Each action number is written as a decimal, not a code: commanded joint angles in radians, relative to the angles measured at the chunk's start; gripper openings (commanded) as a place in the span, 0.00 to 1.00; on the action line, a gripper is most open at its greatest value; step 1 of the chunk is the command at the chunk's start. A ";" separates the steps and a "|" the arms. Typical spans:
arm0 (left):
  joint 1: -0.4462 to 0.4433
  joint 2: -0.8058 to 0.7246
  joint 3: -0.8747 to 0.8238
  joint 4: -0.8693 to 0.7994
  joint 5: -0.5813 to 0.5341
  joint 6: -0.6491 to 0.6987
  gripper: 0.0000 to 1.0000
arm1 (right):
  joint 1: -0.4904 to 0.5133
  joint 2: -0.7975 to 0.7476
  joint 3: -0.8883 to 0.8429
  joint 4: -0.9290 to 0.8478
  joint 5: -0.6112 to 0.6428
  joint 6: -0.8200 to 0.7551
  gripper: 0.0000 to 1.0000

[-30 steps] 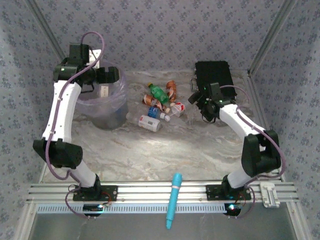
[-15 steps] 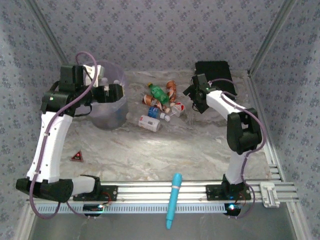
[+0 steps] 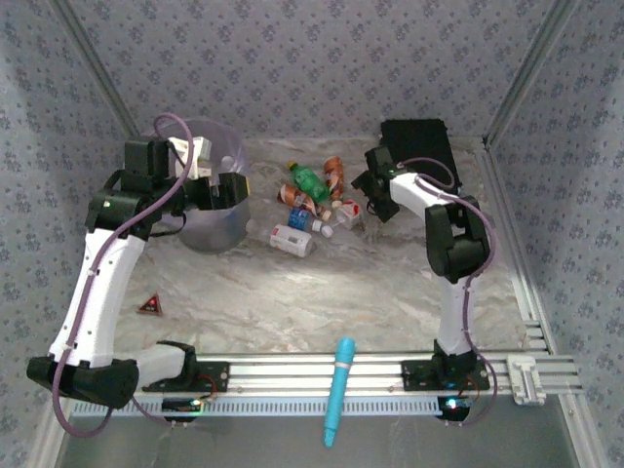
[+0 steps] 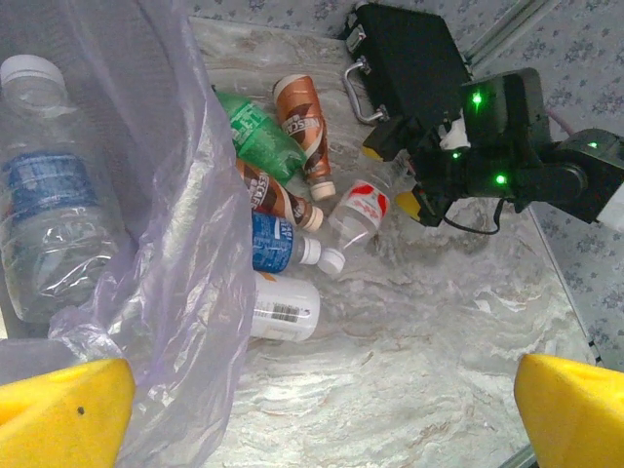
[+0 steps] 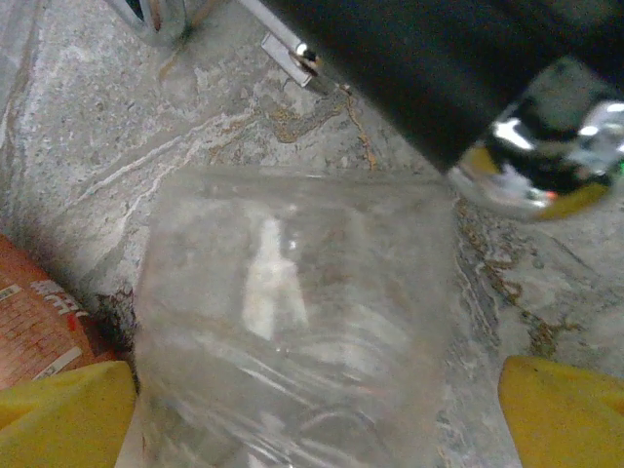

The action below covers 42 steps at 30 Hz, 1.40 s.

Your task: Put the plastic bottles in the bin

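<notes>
Showing the task partly done: one clear bottle (image 4: 54,195) lies inside the bin (image 4: 185,253) beneath the wide-open left pincer (image 4: 317,414), while the other bottles (image 3: 312,200) lie heaped on the surface (image 3: 322,292), the wide right pincer (image 5: 317,414) straddling a clear one (image 5: 292,312).

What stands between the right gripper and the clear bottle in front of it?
Nothing visible does. The clear bottle lies between the fingertips of the open right gripper. An orange bottle lies close beside it, outside the fingers.
</notes>
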<state>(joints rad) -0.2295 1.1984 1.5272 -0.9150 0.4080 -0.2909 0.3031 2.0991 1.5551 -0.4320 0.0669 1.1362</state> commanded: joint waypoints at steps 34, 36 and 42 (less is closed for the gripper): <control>-0.198 0.138 0.053 0.266 0.247 -0.125 1.00 | -0.048 -0.292 -0.105 -0.009 -0.145 -0.240 0.65; -0.249 0.172 0.078 0.273 0.215 -0.140 1.00 | -0.053 -0.332 -0.110 -0.011 -0.210 -0.295 0.64; -0.410 0.277 0.126 0.377 0.156 -0.213 1.00 | -0.049 -0.415 -0.122 0.019 -0.415 -0.371 0.61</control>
<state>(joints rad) -0.5999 1.4471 1.6058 -0.6239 0.5831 -0.4603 0.2474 1.7153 1.4441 -0.4004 -0.2115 0.8387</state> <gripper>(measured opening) 0.998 0.617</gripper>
